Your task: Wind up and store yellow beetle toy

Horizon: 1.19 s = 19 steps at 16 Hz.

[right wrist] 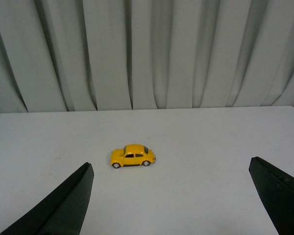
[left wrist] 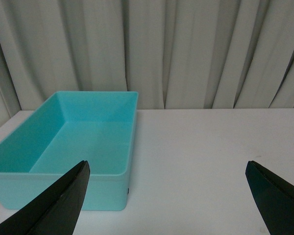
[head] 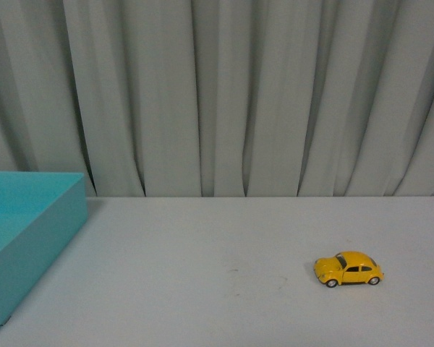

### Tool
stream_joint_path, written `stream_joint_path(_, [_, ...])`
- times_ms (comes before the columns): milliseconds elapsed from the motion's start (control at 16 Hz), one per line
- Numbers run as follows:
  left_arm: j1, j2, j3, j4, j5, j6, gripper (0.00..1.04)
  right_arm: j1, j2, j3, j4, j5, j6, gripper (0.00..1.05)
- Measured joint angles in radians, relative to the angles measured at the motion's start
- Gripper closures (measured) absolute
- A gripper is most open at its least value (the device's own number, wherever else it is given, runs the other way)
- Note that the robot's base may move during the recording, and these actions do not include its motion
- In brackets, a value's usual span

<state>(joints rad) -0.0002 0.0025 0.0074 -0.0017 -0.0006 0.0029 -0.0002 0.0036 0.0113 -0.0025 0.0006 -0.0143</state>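
The yellow beetle toy is seen standing on its wheels on the white table, on the right-hand part of the surface in the front view and side-on to the camera. It is touched by nothing. A turquoise storage box is placed at the left edge of the table, well apart from the toy, and its inside is shown bare in the left wrist view. A pleated grey curtain is hung behind the table.

The left gripper is held with its jaws spread wide and nothing between them, facing the box. The right gripper is likewise spread wide and empty. The toy lies ahead of it on the table, apart from both fingers.

The task is judged to be at its very start: the toy is not grasped, no winding is shown, and nothing is stored in the box. Everything is left to be done. The toy is to be taken up, most likely by the right arm, which faces it. It is then to be wound, though no key or mechanism can be made out, and set into the box.
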Motion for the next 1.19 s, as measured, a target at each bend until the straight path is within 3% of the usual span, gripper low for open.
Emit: stream_joint_path(1190, [0.0, 0.0, 0.0, -0.002, 0.0, 0.0, 0.07, 0.0, 0.0, 0.0, -0.001, 0.0, 0.0, 0.07])
